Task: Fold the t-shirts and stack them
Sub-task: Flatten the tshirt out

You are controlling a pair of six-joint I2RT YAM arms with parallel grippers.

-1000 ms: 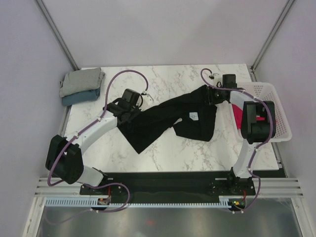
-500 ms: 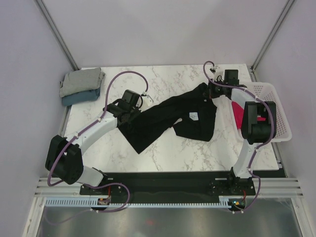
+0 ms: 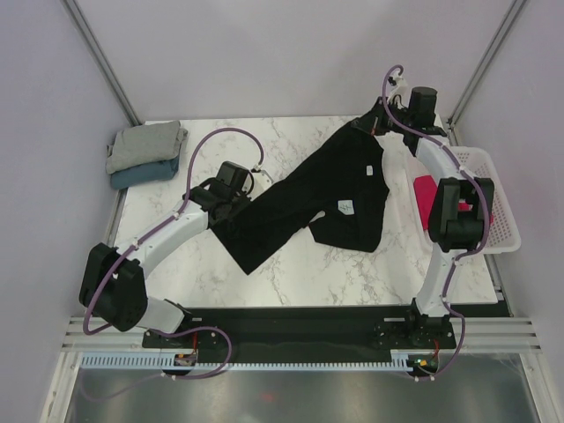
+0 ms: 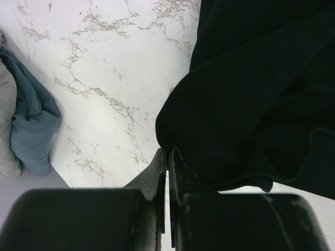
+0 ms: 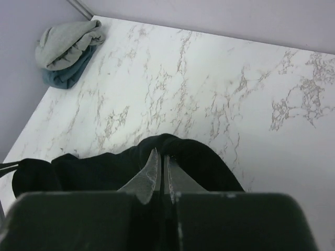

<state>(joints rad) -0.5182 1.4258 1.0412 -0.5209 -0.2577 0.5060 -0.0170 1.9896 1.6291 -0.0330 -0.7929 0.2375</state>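
Two grippers pinch one black shirt (image 3: 308, 203), which lies stretched across the marble table (image 3: 291, 269). The left gripper (image 4: 167, 152) is squeezed tight on the shirt's near left end. The right gripper (image 5: 161, 155) is clamped on its far corner, by the table's back edge. In the far left corner, a grey shirt (image 3: 145, 144) lies on a blue shirt (image 3: 139, 174).

The spread shirt (image 3: 308, 198) lies diagonally across the table (image 3: 291, 141), from the left gripper (image 3: 242, 201) at mid-left to the right gripper (image 3: 375, 123) at far right; the stack (image 3: 145, 154), far-left corner; the basket (image 3: 508, 220), right edge, holds a second shirt (image 3: 425, 196).
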